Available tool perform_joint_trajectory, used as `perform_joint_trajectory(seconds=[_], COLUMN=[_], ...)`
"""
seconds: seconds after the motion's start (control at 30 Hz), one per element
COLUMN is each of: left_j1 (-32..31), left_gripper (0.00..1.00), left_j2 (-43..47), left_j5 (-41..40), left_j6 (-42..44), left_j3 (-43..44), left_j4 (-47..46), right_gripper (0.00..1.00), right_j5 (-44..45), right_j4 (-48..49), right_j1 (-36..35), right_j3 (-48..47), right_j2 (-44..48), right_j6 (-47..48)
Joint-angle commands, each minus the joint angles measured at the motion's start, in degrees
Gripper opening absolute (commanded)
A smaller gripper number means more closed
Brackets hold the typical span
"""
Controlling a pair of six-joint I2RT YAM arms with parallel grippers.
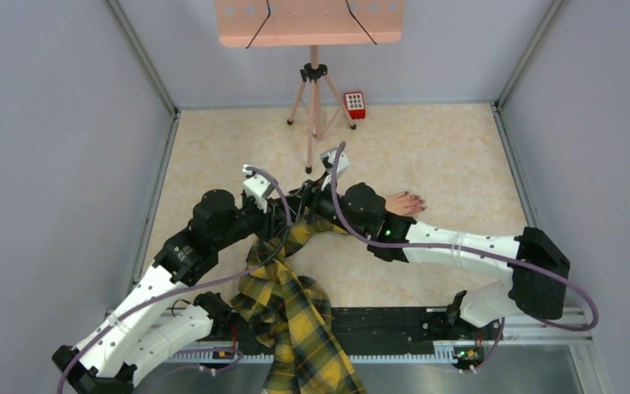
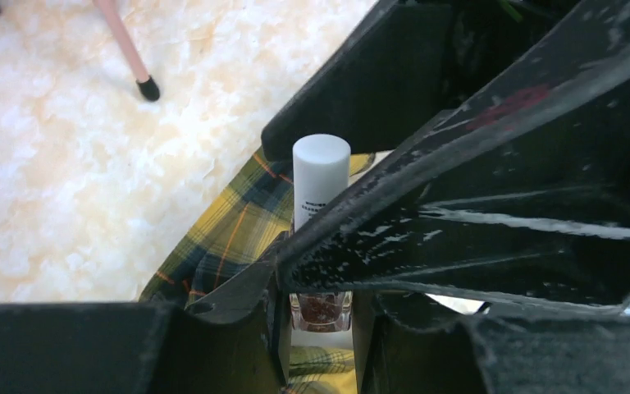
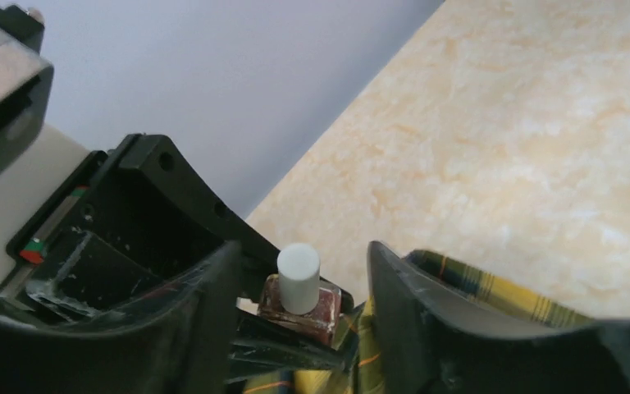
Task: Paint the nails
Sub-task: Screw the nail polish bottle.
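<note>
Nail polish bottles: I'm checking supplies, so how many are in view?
1. The nail polish bottle stands clamped in the left gripper above the plaid sleeve, its white cap between the open fingers of the right gripper. More could be hidden under the arms.

Beyond the mannequin hand (image 1: 404, 203) the surface (image 1: 459, 156) lies open; left of it the left arm (image 1: 213, 222) and right arm (image 1: 451, 242) crowd together.
</note>
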State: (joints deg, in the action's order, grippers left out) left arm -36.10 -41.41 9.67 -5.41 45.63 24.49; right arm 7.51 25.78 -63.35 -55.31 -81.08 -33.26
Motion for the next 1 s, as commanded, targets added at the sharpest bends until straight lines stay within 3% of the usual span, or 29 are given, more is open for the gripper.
perform_joint_trajectory(seconds=[0.0,0.07,0.17,0.3,0.43,0.53,0.67,0.97], left_j1=[0.08,0.07,0.08,0.12,0.1,0.14,0.02,0.06], left_gripper=[0.0,0.0,0.0,0.0,0.0,0.0,0.0,0.0], left_j2=[1.31,1.17,1.07,1.32,1.66,1.1,-0.08,-0.32], left_j5=[8.57,12.78,16.09,20.5,32.4,41.5,48.89,50.85], left_j6=[1.21,1.23,1.14,1.06,-0.11,-1.8,-3.46,-4.0], left_j3=[1.59,1.62,1.65,1.69,1.03,0.61,0.78,0.83], left_j4=[-8.75,-9.28,-9.63,-10.12,-12.99,-15.43,-16.9,-17.35], right_gripper=[0.69,0.81,0.87,0.9,0.9,0.87,0.8,0.61], right_j5=[-0.23,0.22,0.08,-2.64,-14.97,-24.96,-31.92,-40.25], right_j4=[-2.54,-4.92,-6.3,-5.64,0.02,4.52,9.05,20.79], right_j1=[-1.82,-1.66,-0.85,0.86,3.86,4.85,4.84,4.85], right_j3=[-1.86,-2.1,-0.73,2.64,7.79,10.61,11.47,12.59], right_j2=[5.92,8.19,12.52,17.0,20.95,22.4,21.82,18.12], right_j6=[7.57,10.69,12.49,13.42,14.98,16.05,15.4,9.28])
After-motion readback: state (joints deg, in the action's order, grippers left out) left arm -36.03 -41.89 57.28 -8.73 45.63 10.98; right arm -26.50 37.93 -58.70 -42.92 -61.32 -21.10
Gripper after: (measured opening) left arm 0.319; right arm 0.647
